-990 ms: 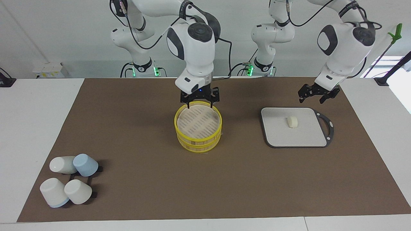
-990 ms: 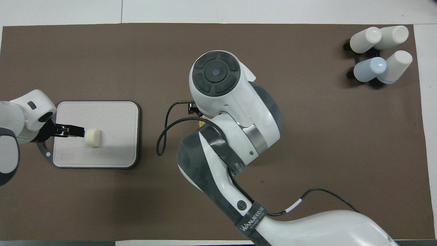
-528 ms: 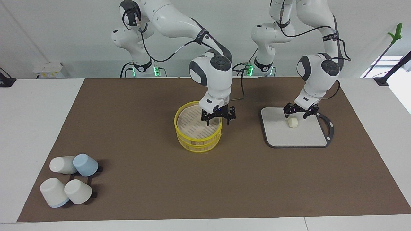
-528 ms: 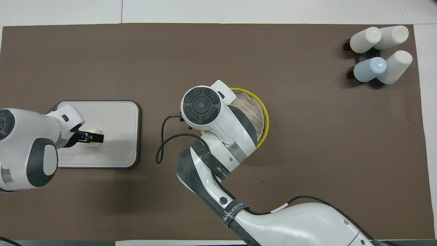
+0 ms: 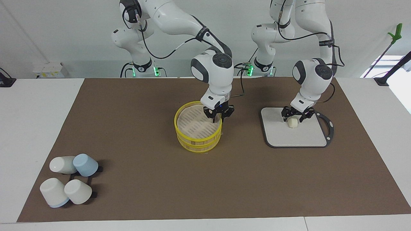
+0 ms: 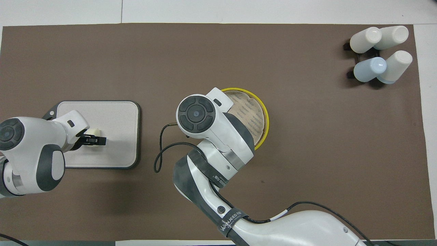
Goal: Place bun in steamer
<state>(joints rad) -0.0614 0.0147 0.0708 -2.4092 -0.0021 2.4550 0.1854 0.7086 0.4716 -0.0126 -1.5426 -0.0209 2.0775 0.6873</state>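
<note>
Bun (image 5: 292,123) on the grey board (image 5: 308,138), toward the left arm's end. Left gripper (image 5: 293,116) down around it, fingers spread, not visibly squeezing. Right gripper (image 5: 217,116) straddling the steamer (image 5: 198,138) rim, fingers apart. Probably light, soft dough: best pinched gently across the rounded sides.

From overhead, the right arm (image 6: 218,136) covers much of the steamer (image 6: 259,112) and hides its own gripper from you. The left arm's wrist (image 6: 73,124) covers part of the bun (image 6: 94,131), and you cannot tell whether those jaws touch it.
</note>
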